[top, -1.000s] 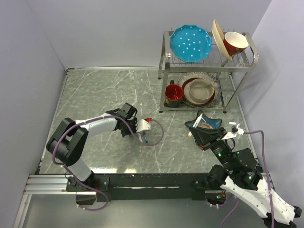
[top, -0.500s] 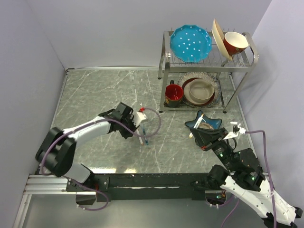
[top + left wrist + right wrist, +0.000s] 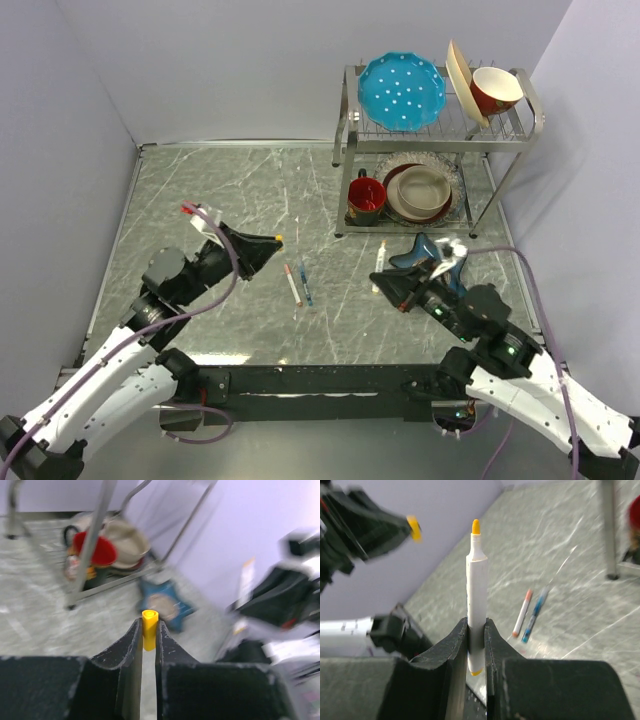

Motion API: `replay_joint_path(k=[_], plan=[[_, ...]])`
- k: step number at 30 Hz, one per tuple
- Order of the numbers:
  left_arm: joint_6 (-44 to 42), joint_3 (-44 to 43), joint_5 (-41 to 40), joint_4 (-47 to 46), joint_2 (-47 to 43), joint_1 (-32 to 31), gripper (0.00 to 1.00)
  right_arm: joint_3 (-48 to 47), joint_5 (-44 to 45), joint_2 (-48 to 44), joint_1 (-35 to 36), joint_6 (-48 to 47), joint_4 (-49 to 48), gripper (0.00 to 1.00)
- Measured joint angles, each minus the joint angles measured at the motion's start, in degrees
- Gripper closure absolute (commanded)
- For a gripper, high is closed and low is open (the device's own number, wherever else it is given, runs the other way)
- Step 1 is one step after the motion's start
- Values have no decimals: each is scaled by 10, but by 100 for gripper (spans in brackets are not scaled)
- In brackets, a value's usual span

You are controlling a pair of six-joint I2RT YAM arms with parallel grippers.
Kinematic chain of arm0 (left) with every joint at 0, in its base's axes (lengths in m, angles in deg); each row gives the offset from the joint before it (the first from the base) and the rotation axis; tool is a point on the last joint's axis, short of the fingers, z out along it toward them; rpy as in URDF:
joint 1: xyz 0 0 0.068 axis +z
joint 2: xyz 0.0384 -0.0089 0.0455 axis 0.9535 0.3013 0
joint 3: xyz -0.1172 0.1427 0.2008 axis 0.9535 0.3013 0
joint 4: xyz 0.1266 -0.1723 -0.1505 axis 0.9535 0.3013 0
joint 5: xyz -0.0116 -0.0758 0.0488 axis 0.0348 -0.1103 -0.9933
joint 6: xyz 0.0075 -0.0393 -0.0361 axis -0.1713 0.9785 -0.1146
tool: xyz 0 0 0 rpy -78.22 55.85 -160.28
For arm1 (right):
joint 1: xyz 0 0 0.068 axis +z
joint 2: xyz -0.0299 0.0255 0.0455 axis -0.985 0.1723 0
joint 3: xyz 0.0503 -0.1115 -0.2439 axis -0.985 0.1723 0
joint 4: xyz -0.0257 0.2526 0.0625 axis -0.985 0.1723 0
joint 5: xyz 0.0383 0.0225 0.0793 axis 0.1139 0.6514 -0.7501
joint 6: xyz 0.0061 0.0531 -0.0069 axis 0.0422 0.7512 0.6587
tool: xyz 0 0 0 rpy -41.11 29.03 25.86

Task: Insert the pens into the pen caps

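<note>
Top external, hidden: blue star dish is half covered by the right arm; its contents can't be read.
Left wrist, blur: everything past the fingers is smeared. Dish rack leg and red mug show only as rough shapes; the dark mass at the right edge can't be told apart.
Right wrist, cut off: lower end of white pen is sunk between the pads; marks on the barrel are unreadable.
Left tool: clenched on yellow cap, a short stubby cylinder poking out past the fingertips, held off the table.
Right tool: grasping the white pen low on its barrel. Pen stands upright in the wrist view, yellow tip outward, off the table.
Loose pens: orange-tipped pen and teal pen lie flat, near-parallel, just beside each other, mid table between the two tools.
Materials: table is grey marbled with white streaks and slightly glossy. Tool fingers are matte black with rough edges. Pens are smooth, thin, round plastic. Rack is metal wire in two tiers, with a dotted blue plate standing on the upper one.
Edges/room: walls close the left, back and right sides. Rack fills the back-right corner. Loose pens lie well apart from the rack and the table edges, with bare surface all around them.
</note>
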Motion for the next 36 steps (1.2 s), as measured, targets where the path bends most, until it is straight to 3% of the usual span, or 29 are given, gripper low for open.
replay_joint_path(k=[5, 15, 36], plan=[[146, 5, 12, -41, 10, 0, 99, 0, -77, 109, 3, 0, -48, 100], [326, 52, 57, -131, 16, 0, 99, -4, -177, 267, 67, 3, -166, 100], [355, 88, 36, -191, -26, 0, 99, -45, -200, 355, 109, 35, -273, 100]])
